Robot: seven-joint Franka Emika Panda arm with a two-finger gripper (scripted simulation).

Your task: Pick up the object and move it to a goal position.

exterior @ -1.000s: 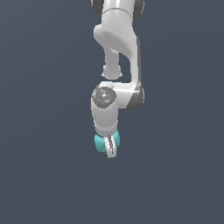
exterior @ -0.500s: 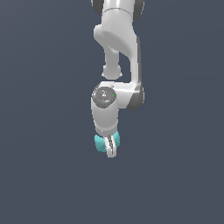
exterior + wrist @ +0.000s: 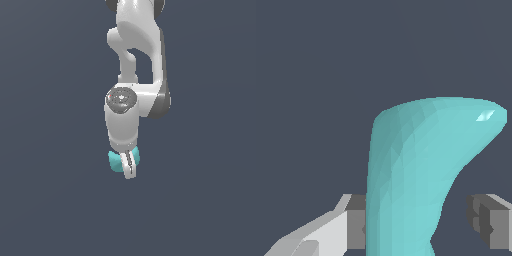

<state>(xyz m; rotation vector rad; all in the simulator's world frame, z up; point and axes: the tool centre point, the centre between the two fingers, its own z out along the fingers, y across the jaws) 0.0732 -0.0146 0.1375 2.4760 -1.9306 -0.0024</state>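
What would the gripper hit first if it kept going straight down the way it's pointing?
The turquoise object already sits between the gripper fingers. Beyond it only plain dark ground shows, and how far off that lies is unclear.

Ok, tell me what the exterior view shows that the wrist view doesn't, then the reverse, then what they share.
Only the exterior view shows the white arm reaching down from above, with the gripper at its lower end. Only the wrist view shows the turquoise object close up, its curved top leaning to one side, with a grey fingertip apart from it on one side. Both show the object at the gripper against a plain dark grey background; neither shows a goal marker.
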